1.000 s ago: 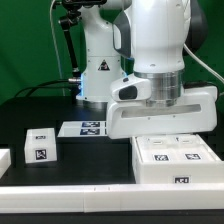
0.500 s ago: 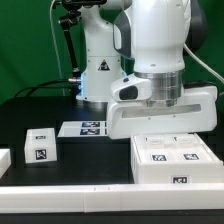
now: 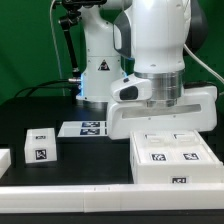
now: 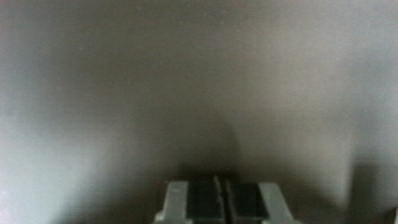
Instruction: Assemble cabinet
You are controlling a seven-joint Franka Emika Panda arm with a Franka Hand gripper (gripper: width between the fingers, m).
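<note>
The cabinet (image 3: 175, 163) is a white box at the front of the exterior view's right, with tagged drawer blocks (image 3: 160, 155) in its top. My gripper's hand (image 3: 160, 112) hangs just above the cabinet's rear edge, and its fingers are hidden there. In the wrist view my gripper (image 4: 222, 200) has its two jaws pressed together with nothing visible between them. It faces a blurred white surface very close by. A loose tagged drawer block (image 3: 40, 146) lies on the black table at the exterior view's left.
The marker board (image 3: 88, 128) lies flat in the middle behind the loose block. A white piece (image 3: 4, 160) shows at the far left edge. A long white rail (image 3: 90, 203) runs along the front. The robot base (image 3: 98, 70) stands at the back.
</note>
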